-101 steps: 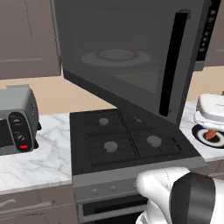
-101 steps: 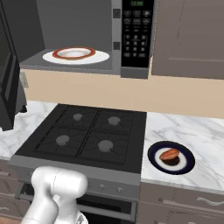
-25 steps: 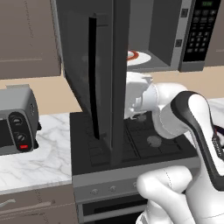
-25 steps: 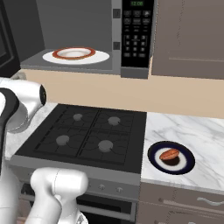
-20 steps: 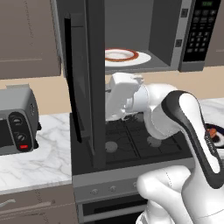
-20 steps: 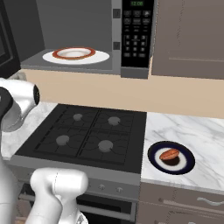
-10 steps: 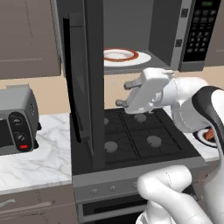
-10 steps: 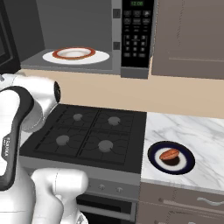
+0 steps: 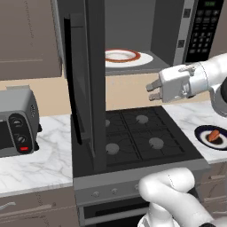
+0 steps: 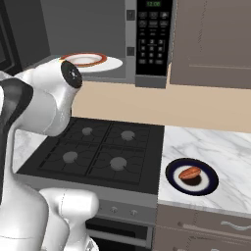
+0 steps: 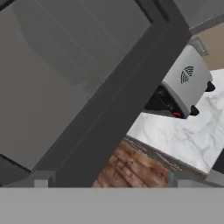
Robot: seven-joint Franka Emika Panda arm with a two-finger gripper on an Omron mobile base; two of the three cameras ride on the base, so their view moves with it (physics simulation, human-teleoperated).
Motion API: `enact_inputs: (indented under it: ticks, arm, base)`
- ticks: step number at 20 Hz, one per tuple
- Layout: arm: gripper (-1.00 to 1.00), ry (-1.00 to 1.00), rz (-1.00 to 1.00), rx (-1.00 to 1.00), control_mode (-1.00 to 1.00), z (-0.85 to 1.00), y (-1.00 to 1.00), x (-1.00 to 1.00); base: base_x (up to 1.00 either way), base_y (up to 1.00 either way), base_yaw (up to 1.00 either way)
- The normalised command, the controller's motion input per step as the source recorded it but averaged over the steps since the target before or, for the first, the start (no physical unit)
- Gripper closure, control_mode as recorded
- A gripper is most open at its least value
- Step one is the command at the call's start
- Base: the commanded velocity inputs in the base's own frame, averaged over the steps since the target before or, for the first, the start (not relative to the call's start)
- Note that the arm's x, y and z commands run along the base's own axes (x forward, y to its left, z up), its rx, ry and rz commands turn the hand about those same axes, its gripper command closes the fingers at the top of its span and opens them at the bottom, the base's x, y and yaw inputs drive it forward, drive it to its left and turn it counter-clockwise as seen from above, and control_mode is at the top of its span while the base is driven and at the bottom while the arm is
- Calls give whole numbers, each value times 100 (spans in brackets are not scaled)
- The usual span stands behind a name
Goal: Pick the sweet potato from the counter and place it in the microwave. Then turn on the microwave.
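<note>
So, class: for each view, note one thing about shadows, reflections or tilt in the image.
Left base view: a soft shadow lies beside the toaster oven. Right base view: the sweet potato casts a faint shadow on its plate. Hand view: strongly tilted, with faint curved reflections in the microwave door.

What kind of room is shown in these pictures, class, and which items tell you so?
A home kitchen, rendered rather than real: a black four-burner stovetop is set into a marble-look counter, an open microwave sits above it, and a silver toaster oven stands to one side.

the gripper (image 9: 152, 90) has drawn back rightward from the open microwave door (image 9: 86, 88)
</note>
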Motion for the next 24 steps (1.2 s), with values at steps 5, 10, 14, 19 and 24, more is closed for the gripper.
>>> enact_inputs:
  ticks: [5,10,14,19,24]
  arm:
    - [-100,-2,-26,-43,-100,-7,-75,11]
    - [-100,0,-31,-39,-100,-43,-74,0]
    - [-100,0,-33,-34,-100,-49,-83,0]
    - [-100,0,-32,-25,-100,-54,-73,2]
    - [-100,7,-30,-5,-100,-38,-80,44]
  base:
    - [0,0,0]
    - [0,0,0]
    - [0,0,0]
    - [0,0,0]
    - [0,0,0]
